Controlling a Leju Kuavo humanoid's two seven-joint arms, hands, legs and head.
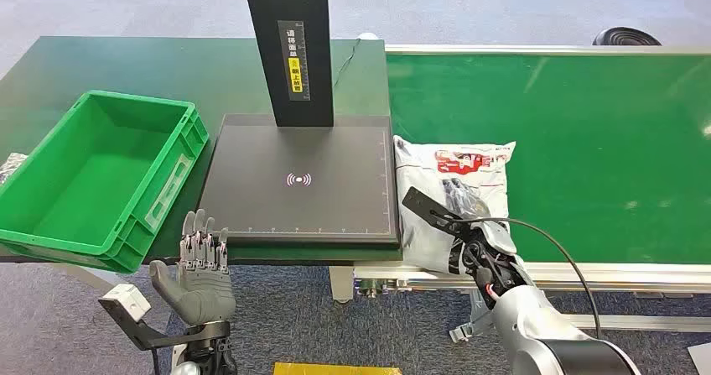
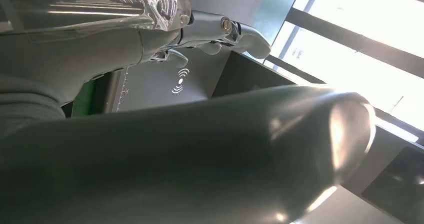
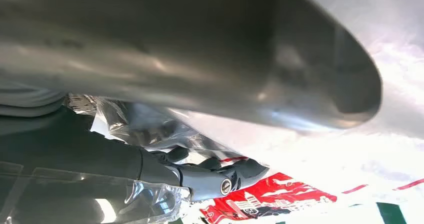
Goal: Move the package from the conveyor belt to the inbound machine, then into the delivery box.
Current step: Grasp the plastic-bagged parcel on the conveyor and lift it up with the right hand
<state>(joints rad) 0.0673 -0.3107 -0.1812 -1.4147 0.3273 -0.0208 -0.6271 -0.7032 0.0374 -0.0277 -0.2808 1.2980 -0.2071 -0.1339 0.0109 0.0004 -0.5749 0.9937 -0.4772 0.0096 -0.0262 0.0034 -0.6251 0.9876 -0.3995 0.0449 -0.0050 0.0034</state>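
- The white plastic mailer package with red and black print (image 1: 453, 195) is lying flat at the left end of the green conveyor belt (image 1: 587, 140), just beside the right edge of the black inbound scanning pad (image 1: 302, 182), its long axis running from the belt's near edge toward the far edge.
- The right hand (image 1: 469, 232) is resting on the near part of the package, its dark fingers (image 3: 220, 176) pressing on the crinkled wrap; whether they are gripping it, I cannot tell.
- The left hand (image 1: 199, 274) is hovering at the table's near edge, fingers spread and holding nothing, between the green plastic delivery crate (image 1: 92, 182) and the pad.
- The right hand is the nearer one; the pad is lying to its left.
- The right wrist view is showing the fingers just short of the red print; the head view is showing the whole layout.
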